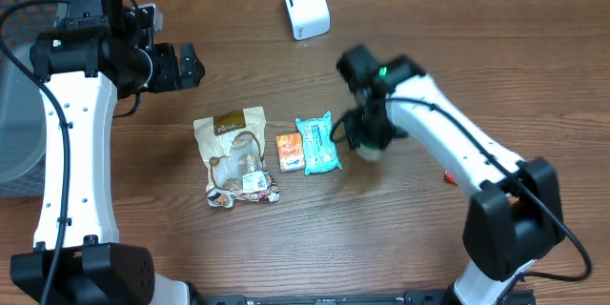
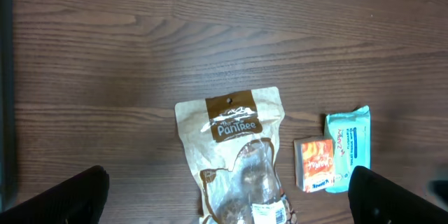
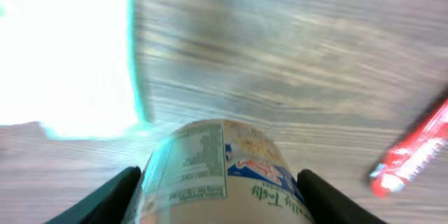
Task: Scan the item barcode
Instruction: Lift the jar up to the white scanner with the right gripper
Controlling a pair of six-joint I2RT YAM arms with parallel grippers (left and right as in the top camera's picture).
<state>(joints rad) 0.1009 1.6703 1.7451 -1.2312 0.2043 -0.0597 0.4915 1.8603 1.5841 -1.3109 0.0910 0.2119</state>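
Right gripper (image 3: 220, 197) clamps cup (image 3: 224, 161); scanner (image 1: 305, 5) well apart.

Wood-grain worktop (image 1: 477, 29). Left-centre, a brown window pouch (image 1: 236, 152) lies flat, printed top end towards the far edge. Just right of it a small orange packet (image 1: 290, 152), touching or nearly touching a teal wipes-type pack (image 1: 316, 143) on its right. A small red item (image 1: 449, 178) lies further right, well apart, mostly hidden. Grey mesh bin (image 1: 19, 143) at the left edge.
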